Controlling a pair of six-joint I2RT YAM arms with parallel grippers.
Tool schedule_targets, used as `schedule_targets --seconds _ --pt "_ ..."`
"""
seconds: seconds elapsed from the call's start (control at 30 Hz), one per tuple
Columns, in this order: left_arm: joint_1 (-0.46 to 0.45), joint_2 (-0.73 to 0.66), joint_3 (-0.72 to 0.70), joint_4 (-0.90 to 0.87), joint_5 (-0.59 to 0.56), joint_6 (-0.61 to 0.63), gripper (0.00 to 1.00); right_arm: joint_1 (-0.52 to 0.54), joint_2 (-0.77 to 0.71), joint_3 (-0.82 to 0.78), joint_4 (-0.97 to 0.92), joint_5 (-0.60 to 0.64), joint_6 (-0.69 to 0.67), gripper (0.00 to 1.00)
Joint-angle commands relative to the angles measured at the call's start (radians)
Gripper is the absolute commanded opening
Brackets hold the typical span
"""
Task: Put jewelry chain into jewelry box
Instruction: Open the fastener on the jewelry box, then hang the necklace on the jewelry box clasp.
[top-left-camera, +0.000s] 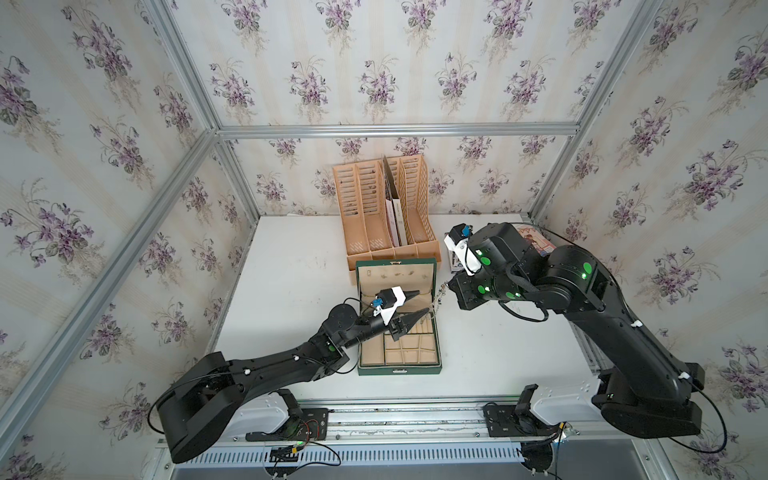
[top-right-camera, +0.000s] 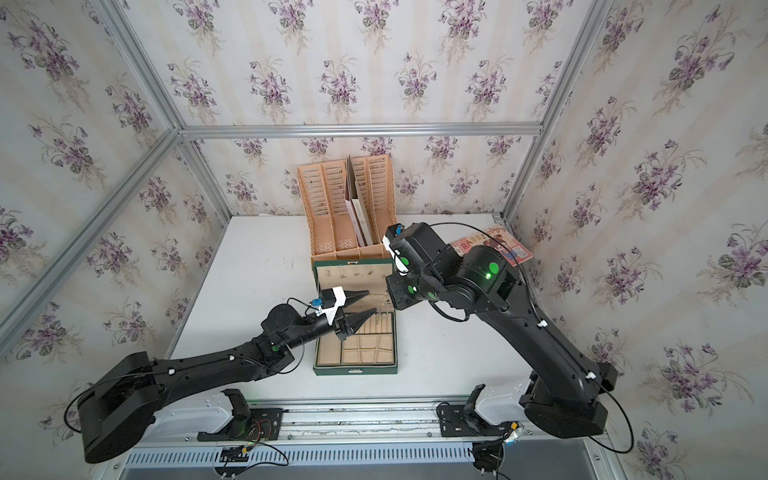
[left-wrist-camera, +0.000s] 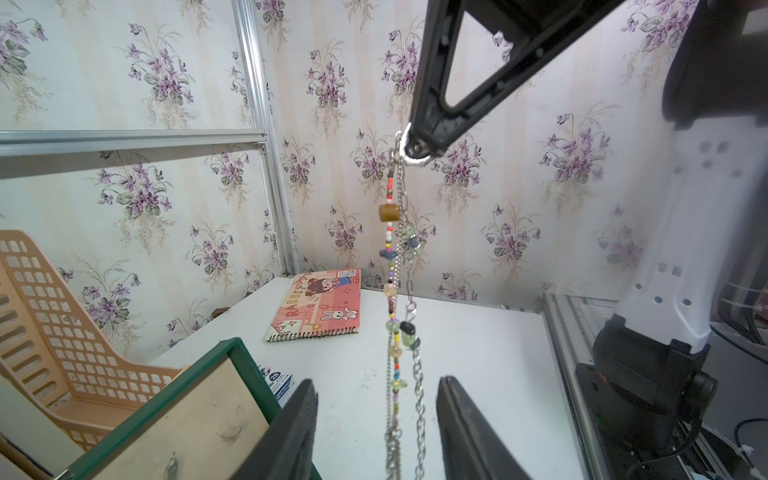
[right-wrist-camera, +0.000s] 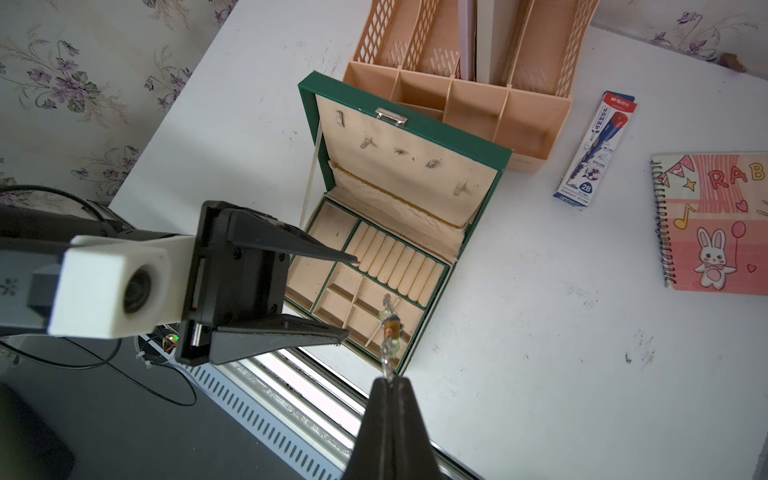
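Near the bench's (top-left-camera: 291, 291) front edge, about midway along it, the box (top-left-camera: 399, 371) stands open, its lid (top-left-camera: 395, 272) leaning back on the file holder (top-left-camera: 374, 208) behind it. By the box's right wall the chain (top-left-camera: 436, 301) hangs from the right gripper (right-wrist-camera: 388, 380), whose jaws are clenched on its top link. The left gripper (top-left-camera: 423, 302) reaches across the box from the left, jaws released.

Both top views show the chain only as a short thread beside the left fingertips. The left wrist view shows most of its run of links and coloured beads, hanging in the gap between the two left fingers (left-wrist-camera: 299, 415) and touched by neither. The right wrist view looks down along it and sets its lower end against the small compartments at the box's front right corner. Whether it touches the lining I cannot tell.

Right of the file holder lies a pencil pack (right-wrist-camera: 594, 149), and a notebook (right-wrist-camera: 715, 224) lies toward the back right corner. In the top views the right arm covers most of the pack and part of the notebook, and the left wrist covers the box's left rear compartments.

Open bench runs from the box to the left edge, and from its right wall to the right edge. The file holder stands at the back edge.
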Motion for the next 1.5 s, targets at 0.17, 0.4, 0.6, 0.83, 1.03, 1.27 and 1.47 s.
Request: schedule_targets --seconds 0.17,0.4,0.6,0.83,1.03,1.27,1.47 --pt "-0.012 0.128 0.069 0.088 0.107 0.03 0.52 0.001 -0.017 0.007 -0.003 0.019 0.001 0.0" --pt "-0.02 0.217 0.101 0.138 0.151 0.01 0.55 0.001 -0.027 0.003 -0.003 0.025 -0.001 0.0" --pt "-0.02 0.243 0.106 0.152 0.138 0.011 0.53 0.001 -0.029 0.003 0.0 0.023 -0.003 0.0" --pt "-0.02 0.256 0.106 0.168 0.126 0.008 0.29 0.001 -0.033 0.003 0.001 0.027 -0.002 0.0" --pt "-0.02 0.273 0.116 0.174 0.135 -0.004 0.29 0.001 -0.035 0.004 -0.001 0.027 -0.001 0.0" --pt "-0.02 0.276 0.113 0.175 0.138 -0.007 0.4 0.002 -0.032 0.003 0.001 0.026 -0.002 0.0" --pt "-0.02 0.283 0.113 0.172 0.139 -0.004 0.2 0.001 -0.032 0.005 0.001 0.026 -0.002 0.0"
